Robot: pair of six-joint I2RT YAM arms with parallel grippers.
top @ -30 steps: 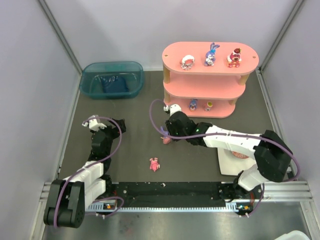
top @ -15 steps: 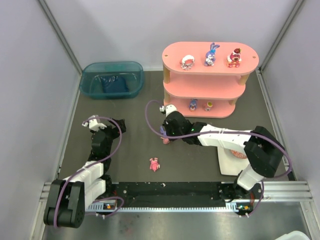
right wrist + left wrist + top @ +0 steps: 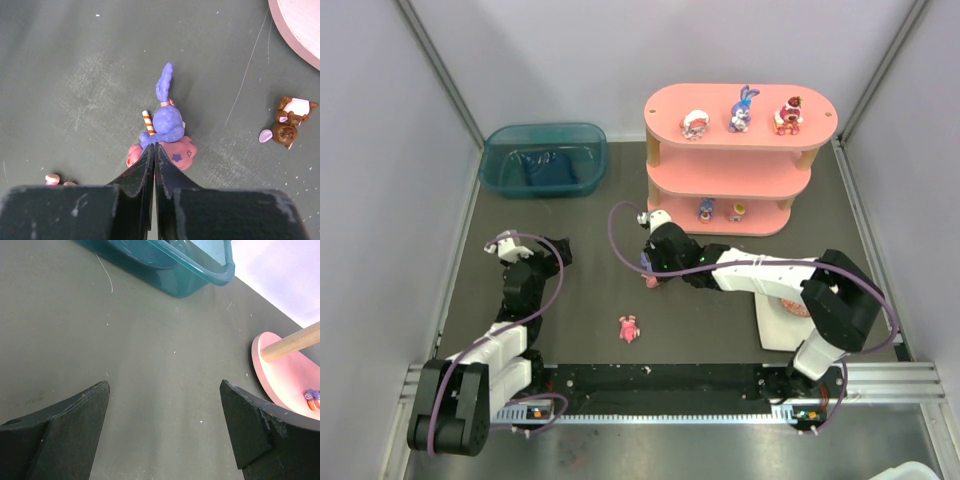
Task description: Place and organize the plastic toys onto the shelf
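The pink three-tier shelf (image 3: 665,115) stands at the back right. Three toys stand on its top board: a pink-white one (image 3: 696,124), a purple-blue bunny (image 3: 743,108) and a red one (image 3: 787,115). Two more (image 3: 706,209) stand on the bottom board. My right gripper (image 3: 648,266) is shut, low over the table. In the right wrist view its tips (image 3: 154,145) touch a purple figure on a pink cloud (image 3: 169,125). A brown figurine (image 3: 289,125) lies to its right. A pink toy (image 3: 628,329) lies near the front. My left gripper (image 3: 560,252) is open and empty (image 3: 165,390).
A teal bin (image 3: 545,160) stands at the back left and also shows in the left wrist view (image 3: 200,270). A white block with a red-orange patterned thing (image 3: 790,312) lies under my right arm. The shelf's bottom board (image 3: 280,375) shows at the right of the left wrist view.
My right arm has shifted a little to the left over the purple figure. The left arm and the toys have not moved.
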